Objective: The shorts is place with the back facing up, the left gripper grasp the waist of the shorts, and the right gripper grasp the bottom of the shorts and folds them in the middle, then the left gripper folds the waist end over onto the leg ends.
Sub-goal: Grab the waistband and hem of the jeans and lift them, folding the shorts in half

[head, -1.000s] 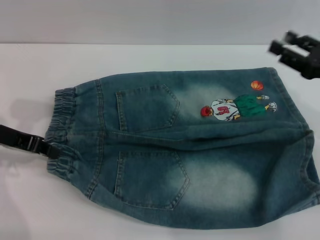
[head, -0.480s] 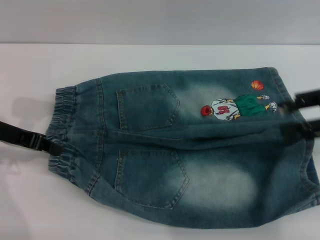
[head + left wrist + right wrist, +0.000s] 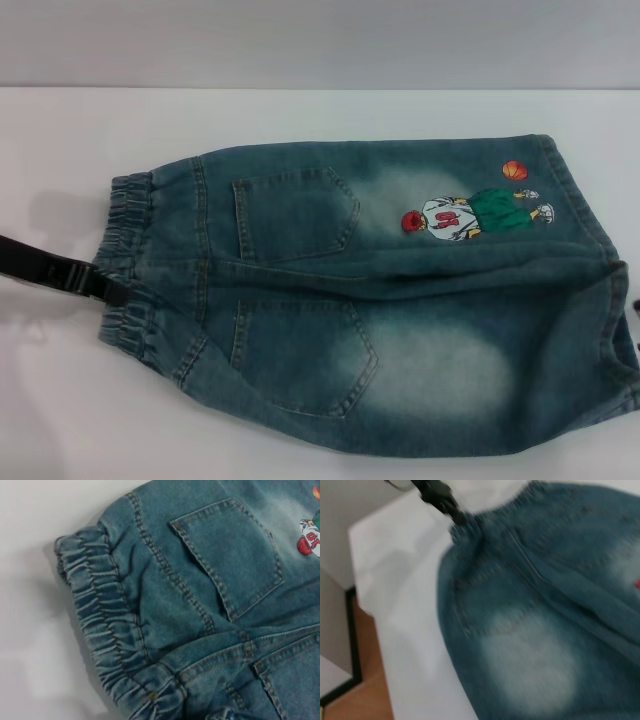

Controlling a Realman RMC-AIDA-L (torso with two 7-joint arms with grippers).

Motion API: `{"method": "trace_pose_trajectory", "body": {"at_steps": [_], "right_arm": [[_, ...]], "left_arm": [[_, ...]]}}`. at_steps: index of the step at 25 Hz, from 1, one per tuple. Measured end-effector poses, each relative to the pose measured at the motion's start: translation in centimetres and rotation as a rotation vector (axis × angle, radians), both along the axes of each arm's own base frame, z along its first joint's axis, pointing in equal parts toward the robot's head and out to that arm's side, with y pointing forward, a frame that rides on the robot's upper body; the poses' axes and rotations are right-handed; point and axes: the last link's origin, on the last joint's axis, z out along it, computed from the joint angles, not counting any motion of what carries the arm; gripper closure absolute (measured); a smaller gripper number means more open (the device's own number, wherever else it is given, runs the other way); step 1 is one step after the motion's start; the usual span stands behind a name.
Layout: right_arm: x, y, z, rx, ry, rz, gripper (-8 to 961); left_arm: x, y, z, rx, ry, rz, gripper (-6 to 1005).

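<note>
A white tabletop (image 3: 60, 400) stands before a pale grey wall (image 3: 320, 40); wooden floor (image 3: 365, 700) shows past its edge. Blue denim shorts (image 3: 380, 300) lie flat, back pockets up, elastic waistband toward the robot's left. The black left gripper (image 3: 112, 294) reaches the waistband; its fingers have closed on it. Only a dark sliver of the right gripper (image 3: 637, 310) shows at the leg end.

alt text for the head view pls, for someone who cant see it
Blue denim shorts lie flat, back pockets up, on a white table, waist toward the robot's left. The left gripper meets the elastic waistband; a cartoon basketball player patch marks the far leg.
</note>
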Motion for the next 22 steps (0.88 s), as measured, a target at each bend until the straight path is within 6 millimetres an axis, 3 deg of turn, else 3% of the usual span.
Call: {"method": "trace_pose_trajectory", "body": {"at_steps": [14, 22], "right_arm": [[3.6, 0.3, 0.1, 0.027, -0.263, -0.146, 353], [3.9, 0.1, -0.9, -0.002, -0.291, -0.149, 353]], "left_arm": [[0.9, 0.6, -0.2, -0.015, 0.003, -0.012, 965], [1.1, 0.6, -0.3, -0.019, 0.0, -0.008, 965]]}}
